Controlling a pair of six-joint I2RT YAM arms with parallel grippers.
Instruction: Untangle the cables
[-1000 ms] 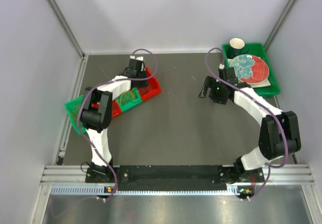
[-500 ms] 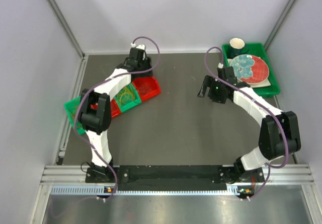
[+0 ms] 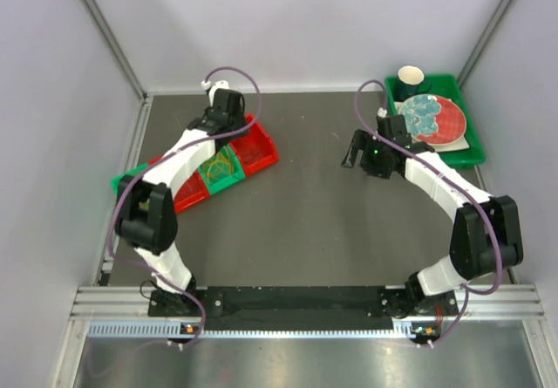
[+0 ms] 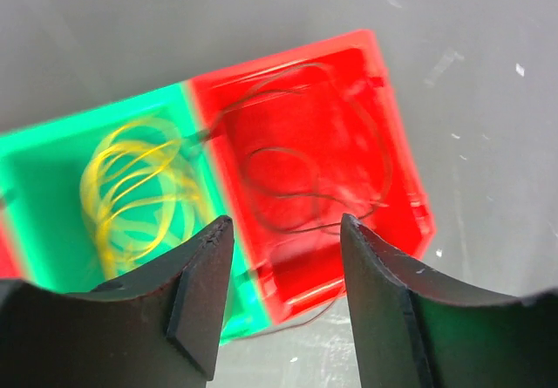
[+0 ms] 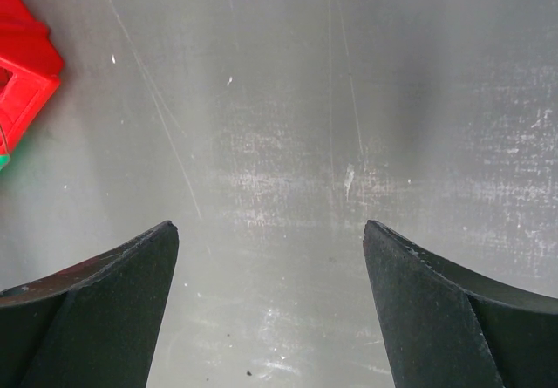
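Standing at the near edge, I noted the left gripper point(image 4: 286, 231) hanging over the red bin point(image 4: 344, 113), its jaws parted and nothing between them. The right gripper point(image 5: 270, 227) hung over bare table point(image 5: 349, 100), jaws spread wide and empty, well apart from the bins.

Risks, in my judgement:
- The dark brown cable point(image 4: 281, 149) lay looped in the red bin. One strand trailed over the bin's near rim onto the table. A pull on the loop could snag that strand on the rim and drag or tip the light bin.
- The same cable appeared to cross the divider toward the green bin point(image 4: 52, 161), where the yellow cable point(image 4: 135, 187) lay coiled. Lifting the dark one could pull the yellow coil along and knot the two together.
- The cords were thin, so a closing pinch could miss or slip.

Obstructions: the left arm's own forearm lay over the row of bins in the overhead view, hiding part of them. Whether further cords lay beneath could not be told.

Farther off, at the right rear corner, stood a green tray point(image 3: 477, 148) holding a red plate point(image 3: 452, 119) and a dark cup point(image 3: 411, 78). None of these lay in the way.
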